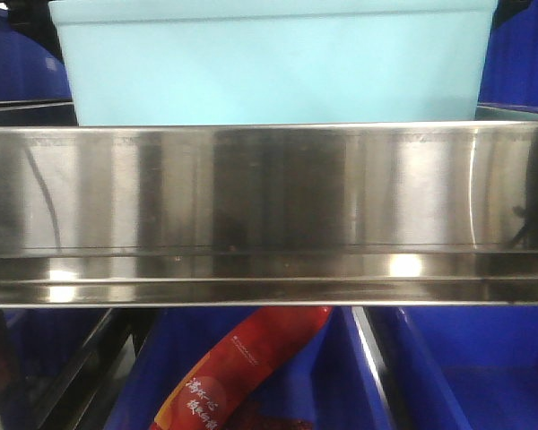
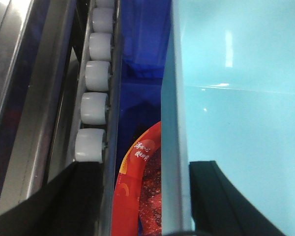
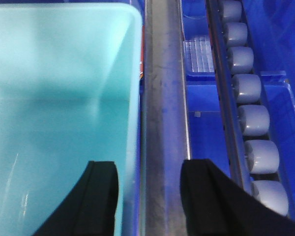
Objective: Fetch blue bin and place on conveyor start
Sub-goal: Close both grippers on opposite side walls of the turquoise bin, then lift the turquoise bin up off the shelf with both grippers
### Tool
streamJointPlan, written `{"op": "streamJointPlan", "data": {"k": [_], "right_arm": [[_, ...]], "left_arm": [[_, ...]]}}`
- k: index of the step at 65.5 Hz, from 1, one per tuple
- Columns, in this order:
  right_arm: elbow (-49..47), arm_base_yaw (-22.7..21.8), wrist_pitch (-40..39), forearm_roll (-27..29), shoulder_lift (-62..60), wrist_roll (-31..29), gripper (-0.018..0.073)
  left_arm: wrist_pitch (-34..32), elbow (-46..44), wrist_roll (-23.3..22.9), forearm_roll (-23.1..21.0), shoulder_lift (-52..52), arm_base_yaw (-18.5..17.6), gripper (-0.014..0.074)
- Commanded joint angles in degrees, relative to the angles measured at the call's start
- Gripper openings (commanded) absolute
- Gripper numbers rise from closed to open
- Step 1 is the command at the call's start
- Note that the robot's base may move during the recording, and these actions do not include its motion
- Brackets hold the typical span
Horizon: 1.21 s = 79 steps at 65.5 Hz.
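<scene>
While one stainless-steel shelf rail spans the whole front view, the single blue bin sits on the shelf just behind it, upright. Two dark blue bins flank it, one at its left and one at its right. Under the rail lie at least two further dark blue bins; their exact number cannot be told.

Each wrist view shows one roller track beside the bin. Six white rollers show on the left side, the topmost cut by the frame edge, and seven grey rollers on the right.

The left gripper is spread wide across the bin's left wall, with one black finger inside the tub against the wall and the other outside. The right gripper is likewise spread, straddling the right wall, with one finger inside and one outside, neither pressing the wall.

One red printed packet lies in a lower bin.
</scene>
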Motion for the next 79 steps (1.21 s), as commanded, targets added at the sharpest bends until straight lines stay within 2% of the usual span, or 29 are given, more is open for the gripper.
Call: {"op": "streamJointPlan", "data": {"k": [1,6,10,19,24,30,44,67,79], "right_arm": [[-0.6,-0.2,0.0,-0.8,-0.1,-0.2,0.0169],[-0.6,-0.2,0.6,-0.8,-0.1,-0.2,0.0090],[-0.6,-0.2,0.7,-0.8,-0.1,-0.2,0.0013],[-0.6,0.4,1.6,-1.3,-0.1,-0.3,-0.0151],[-0.6,1.0,2.2,-3.0,-0.1,-0.3,-0.0165],[-0.6,2.2,2.9,-4.9,-0.1,-0.3,-0.0165],[-0.6,2.9,3.2,-5.4,-2.0,0.3,-0.0165],[0.4,3.9,3.7,-5.6,-10.3,4.9,-0.0165],[4.8,5.8,3.0,-10.7,-16.3,9.5,-0.0165]], "left_arm": [[0.0,-0.4,-0.4,-0.6,-0.3,0.2,0.0292],[0.5,-0.4,-0.4,-1.0,-0.3,0.1,0.0258],[1.0,-0.4,-0.4,-1.3,-0.3,-0.5,0.0197],[1.4,-0.4,-0.4,-1.2,-0.3,-2.2,0.0013],[1.4,-0.4,-0.9,-0.2,-0.3,-3.1,-0.0106],[1.6,-0.4,-3.4,1.1,-0.3,-3.4,-0.0111],[5.0,-2.1,-3.5,1.4,-0.7,-3.5,-0.0111],[5.9,-2.5,-3.7,2.2,-8.4,-5.0,-0.0111],[2.8,3.1,-9.4,5.5,-14.2,-7.4,-0.0111]]}}
